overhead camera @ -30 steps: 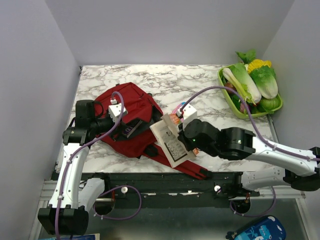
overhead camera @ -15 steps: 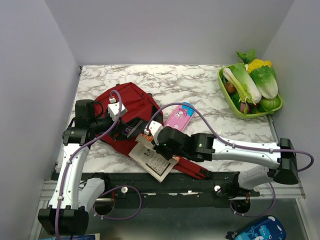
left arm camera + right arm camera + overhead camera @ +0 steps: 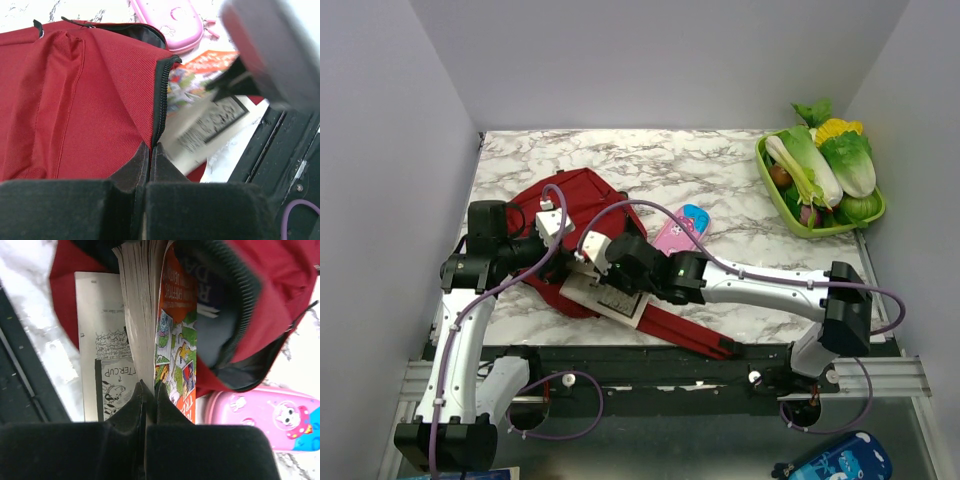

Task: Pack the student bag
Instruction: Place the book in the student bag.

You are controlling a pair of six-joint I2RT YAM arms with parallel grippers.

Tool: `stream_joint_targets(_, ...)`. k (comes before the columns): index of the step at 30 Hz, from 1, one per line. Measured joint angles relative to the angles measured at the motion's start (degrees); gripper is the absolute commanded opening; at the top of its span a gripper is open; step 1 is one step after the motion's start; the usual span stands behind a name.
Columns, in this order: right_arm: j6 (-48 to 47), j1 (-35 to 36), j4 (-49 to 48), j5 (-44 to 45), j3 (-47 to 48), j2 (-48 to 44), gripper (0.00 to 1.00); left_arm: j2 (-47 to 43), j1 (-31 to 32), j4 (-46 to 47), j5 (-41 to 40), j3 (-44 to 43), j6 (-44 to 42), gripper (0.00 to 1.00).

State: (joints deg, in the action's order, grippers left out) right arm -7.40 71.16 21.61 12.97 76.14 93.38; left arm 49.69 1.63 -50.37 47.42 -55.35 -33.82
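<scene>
We're marking the packing as roughly midway. The student bag (image 3: pixel 565 205) is lying on the left part of the table (image 3: pixel 720 165), with its main zip opening turned toward the right arm. The left end effector (image 3: pixel 149 150) is pinching the bag's zipper edge with fingers closed, holding the mouth up and open. The right end effector (image 3: pixel 147 390) is clamped on a thick book (image 3: pixel 172 355) with a colourful cover. We're judging the book as only partly in: its leading end is sitting under the zipper lip and the rest is lying outside.

Inside the bag we're seeing a dark blue book (image 3: pixel 212 285) with white lettering, so at least one item is packed. We can't tell what else is in there, as the interior is dark.

A pink pencil case (image 3: pixel 678 230) is lying on the table just beside the bag, not packed. A green tray (image 3: pixel 830 230) is holding vegetables at the far right, well apart.

We're guessing what's left: getting the book fully in, likely the pencil case, then zipping up.
</scene>
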Motion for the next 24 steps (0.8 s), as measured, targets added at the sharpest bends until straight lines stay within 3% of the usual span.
stream_joint_targets(14, -5.09, -6.29, -5.35, -0.37, 3.76, 5.14, 0.01, 0.44, 0.0, -3.37, 0.02, -1.6, -3.54, 0.02)
stream_joint_targets(22, -2.36, -5.73, -5.05, -1.73, 12.79, 15.85, 0.01, 0.79, -0.04, -3.78, 0.02, -2.16, -3.67, 0.02)
stream_joint_targets(24, -0.57, -4.98, -5.05, -1.66, 14.19, 18.1, 0.11, 0.83, -0.33, -4.39, -0.26, -2.16, -3.48, 0.02)
